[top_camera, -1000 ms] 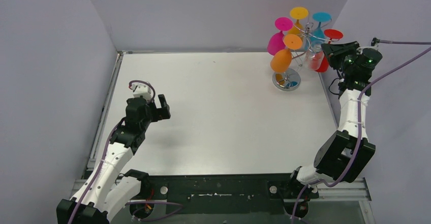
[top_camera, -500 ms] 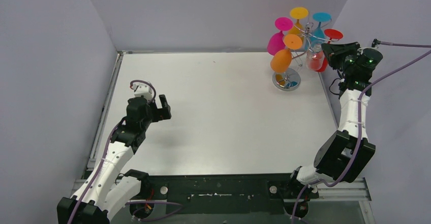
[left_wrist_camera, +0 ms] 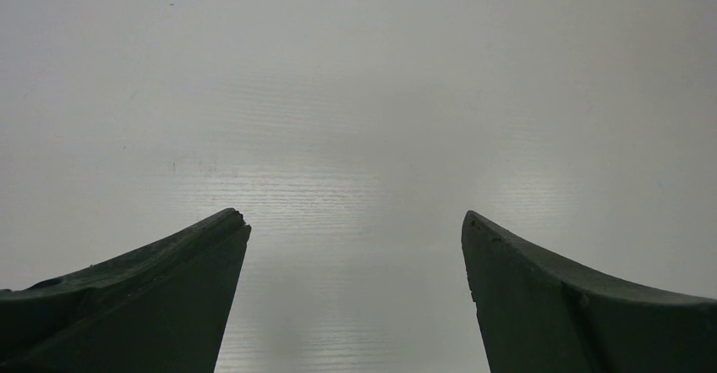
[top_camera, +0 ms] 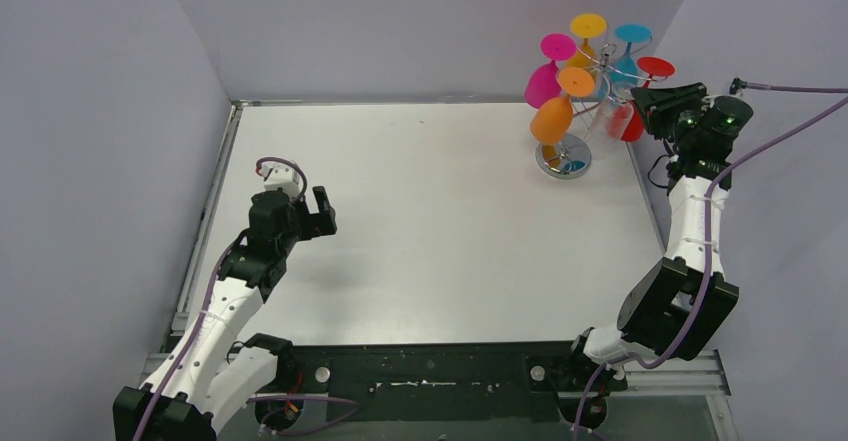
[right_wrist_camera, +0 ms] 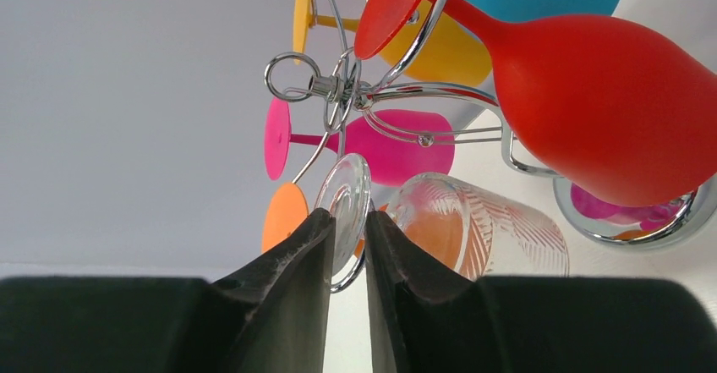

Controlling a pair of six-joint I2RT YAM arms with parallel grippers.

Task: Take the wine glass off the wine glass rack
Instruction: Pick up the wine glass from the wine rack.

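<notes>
The left gripper (left_wrist_camera: pixel 351 218) is hovering wide open above the bare table (left_wrist_camera: pixel 355 85), holding nothing. At the far right, the right gripper (right_wrist_camera: pixel 348 223) is standing nearly closed around the foot of the clear wine glass (right_wrist_camera: pixel 482 229), which is hanging on the wine glass rack (right_wrist_camera: pixel 328 86). I cannot tell whether the gripper is actually pinching it.

- a white, matte table (top_camera: pixel 430 221) spans the space between the grey walls, with a faint sheen on its surface.
- the wine glass rack (top_camera: pixel 563 159) stands upright on it, on 1 round shiny disc base, at the far right corner close to the right edge.
</notes>
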